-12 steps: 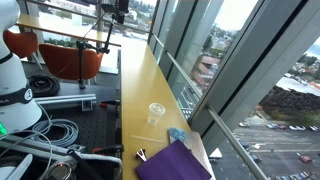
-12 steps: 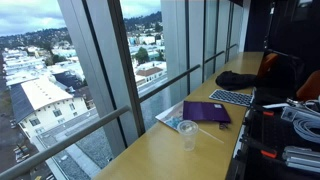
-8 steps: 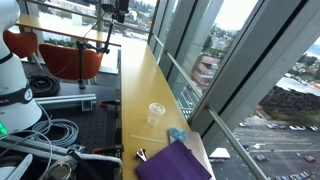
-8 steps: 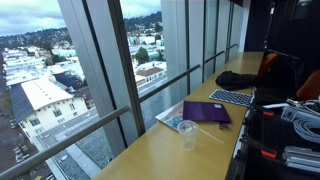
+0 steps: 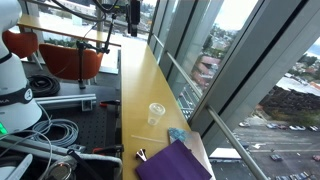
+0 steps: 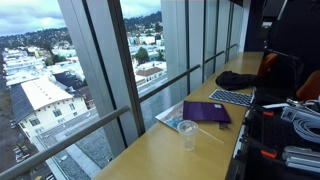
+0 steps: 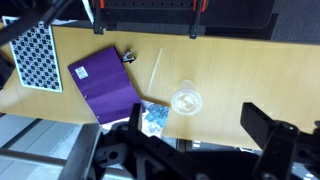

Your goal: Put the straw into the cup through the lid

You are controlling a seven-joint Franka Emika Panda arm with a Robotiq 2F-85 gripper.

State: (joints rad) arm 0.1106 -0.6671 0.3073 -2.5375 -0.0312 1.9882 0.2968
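Note:
A clear plastic cup with a lid (image 7: 186, 100) stands on the long wooden counter (image 7: 230, 70), also shown in both exterior views (image 5: 156, 113) (image 6: 187, 132). A thin pale straw (image 7: 154, 72) lies flat on the counter between the cup and a purple notebook; it shows faintly in an exterior view (image 5: 141, 137). My gripper (image 7: 200, 150) is open and empty, high above the counter, its dark fingers framing the bottom of the wrist view. It hangs at the top of an exterior view (image 5: 132, 14).
A purple notebook (image 7: 103, 85) (image 5: 175, 160) (image 6: 207, 111) with a binder clip (image 7: 128, 57) lies near a blue packet (image 7: 153, 117). A checkered board (image 7: 35, 55) lies beyond it. A black cloth (image 6: 237, 79) sits farther along. Windows border the counter.
My gripper has shifted at the top of the exterior view, a little toward the window and lower. Cup, straw and notebook have not moved.

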